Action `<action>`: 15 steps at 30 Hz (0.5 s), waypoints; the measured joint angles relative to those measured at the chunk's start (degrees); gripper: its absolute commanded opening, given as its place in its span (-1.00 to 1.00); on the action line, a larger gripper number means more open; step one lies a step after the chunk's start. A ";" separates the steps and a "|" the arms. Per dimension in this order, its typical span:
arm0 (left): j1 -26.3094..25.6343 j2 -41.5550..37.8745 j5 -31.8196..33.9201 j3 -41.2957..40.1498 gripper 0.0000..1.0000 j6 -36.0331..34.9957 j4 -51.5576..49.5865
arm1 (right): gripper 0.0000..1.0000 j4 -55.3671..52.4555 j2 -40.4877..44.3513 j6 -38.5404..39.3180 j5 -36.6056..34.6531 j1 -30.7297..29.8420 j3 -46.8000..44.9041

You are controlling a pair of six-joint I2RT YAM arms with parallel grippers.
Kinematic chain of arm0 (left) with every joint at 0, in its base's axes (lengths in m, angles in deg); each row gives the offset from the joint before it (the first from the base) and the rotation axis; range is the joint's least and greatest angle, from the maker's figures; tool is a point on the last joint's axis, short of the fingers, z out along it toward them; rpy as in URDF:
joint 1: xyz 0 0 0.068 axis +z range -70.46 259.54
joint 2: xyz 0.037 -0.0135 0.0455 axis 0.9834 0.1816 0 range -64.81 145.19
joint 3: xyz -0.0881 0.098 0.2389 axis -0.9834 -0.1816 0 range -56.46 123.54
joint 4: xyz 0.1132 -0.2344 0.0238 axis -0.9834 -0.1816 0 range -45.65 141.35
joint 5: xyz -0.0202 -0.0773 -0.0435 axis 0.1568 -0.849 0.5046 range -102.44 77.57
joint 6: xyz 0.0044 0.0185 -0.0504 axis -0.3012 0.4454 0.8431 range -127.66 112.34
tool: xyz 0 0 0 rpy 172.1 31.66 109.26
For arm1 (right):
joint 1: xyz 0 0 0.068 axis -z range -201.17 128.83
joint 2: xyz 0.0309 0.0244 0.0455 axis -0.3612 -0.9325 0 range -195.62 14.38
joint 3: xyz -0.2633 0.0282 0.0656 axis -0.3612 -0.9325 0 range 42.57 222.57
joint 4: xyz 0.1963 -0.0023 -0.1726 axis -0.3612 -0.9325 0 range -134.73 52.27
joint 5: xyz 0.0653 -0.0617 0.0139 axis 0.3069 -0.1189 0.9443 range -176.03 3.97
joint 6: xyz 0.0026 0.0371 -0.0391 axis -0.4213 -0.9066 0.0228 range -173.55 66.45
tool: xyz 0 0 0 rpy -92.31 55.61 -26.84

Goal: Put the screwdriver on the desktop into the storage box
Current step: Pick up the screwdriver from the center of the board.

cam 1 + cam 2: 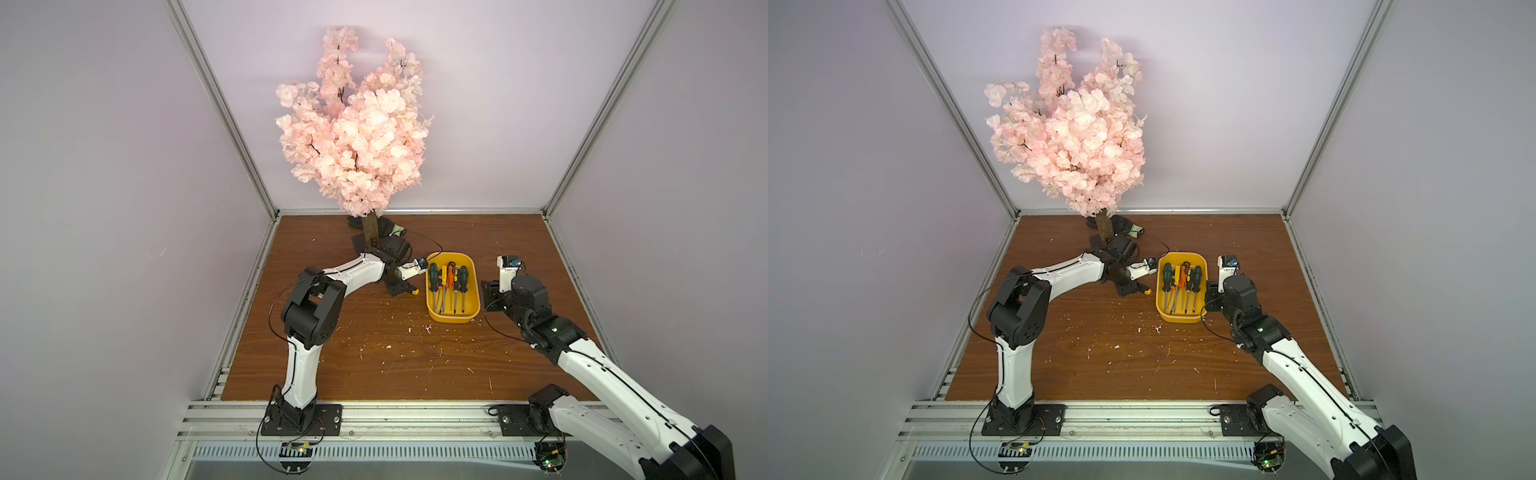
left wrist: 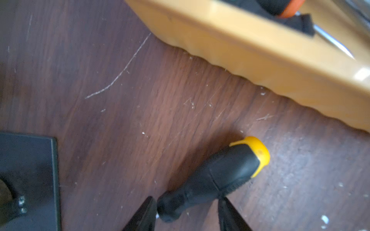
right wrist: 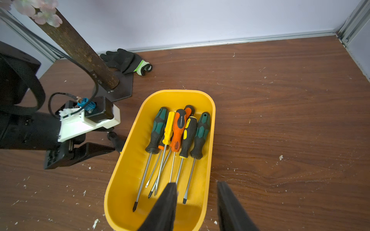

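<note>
- The desktop (image 1: 395, 357), reddish-brown wood grain, is scattered with white flecks (image 1: 427, 329), thickest toward the near side.
- The right gripper (image 3: 196, 183) sits by the middle of the storage box's right side. Its jaws are apart with nothing gripped. In the wrist view one finger lies over the box interior and the other over the bare board outside the rim.
- The yellow storage box stands right of centre on the desktop in both top views. The stored screwdrivers (image 3: 179, 128) lie side by side in it, handles at the far end and tips at the near end. Their handles are green-and-black, yellow, orange-and-black and black-and-yellow.
- The screwdriver (image 2: 226, 172), black-handled with a yellow cap, lies flat on the desktop just left of the box and apart from it. Its cap points toward the box wall.
- The left gripper (image 2: 186, 198) straddles this handle, with one finger close on each side. I cannot tell whether they pinch it. The shaft is hidden.
- Just beyond is the dark base plate (image 3: 124, 88) of the pink blossom tree (image 1: 353, 133).
- A black work glove (image 3: 124, 60) with a green cuff lies by the back wall.
</note>
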 measured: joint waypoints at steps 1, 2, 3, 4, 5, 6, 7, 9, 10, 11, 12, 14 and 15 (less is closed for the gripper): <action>0.00 0.59 -0.13 0.76 0.05 -0.37 -0.31 | -0.22 -0.13 0.02 0.02 -0.02 0.07 0.00; 0.00 1.22 -0.26 1.60 0.04 -0.76 -0.59 | -0.22 -0.22 0.04 0.07 -0.11 0.11 0.00; 0.00 1.77 -0.39 2.23 0.03 -1.07 -0.92 | -0.22 -0.26 0.04 0.17 -0.35 0.13 0.00; 0.00 2.16 -0.57 2.58 0.02 -1.25 -1.18 | -0.22 -0.28 0.07 0.20 -0.61 0.15 0.00; 0.00 2.54 -0.81 2.86 0.02 -1.42 -1.49 | -0.22 -0.37 0.20 0.22 -0.92 0.15 0.00; 0.00 2.71 -0.98 2.91 -0.01 -1.49 -1.73 | -0.22 -0.55 0.39 0.24 -1.07 0.15 0.00; 0.02 2.82 -1.07 2.91 -0.02 -1.51 -2.03 | -0.22 -0.72 0.70 0.28 -1.16 0.17 0.00; 0.04 2.86 -1.36 2.91 -0.03 -1.44 -2.82 | -0.22 -0.90 1.16 0.33 -1.33 0.17 0.00; 0.04 2.86 -1.46 2.91 -0.05 -1.40 -3.15 | -0.22 -0.90 1.29 0.33 -1.44 0.17 0.00; 0.04 2.86 -1.68 2.91 -0.07 -1.22 -3.54 | -0.22 -0.90 1.33 0.33 -1.49 0.22 0.00; 0.04 2.86 -1.90 2.91 -0.09 -1.03 -3.80 | -0.22 -0.87 1.36 0.33 -1.49 0.26 0.00; 0.04 2.86 -2.36 2.91 -0.13 -0.46 -4.11 | -0.23 -0.85 1.29 0.28 -1.46 0.44 0.00; 0.04 2.86 -2.56 2.91 -0.15 -0.09 -4.20 | -0.23 -0.81 1.18 0.24 -1.46 0.48 0.00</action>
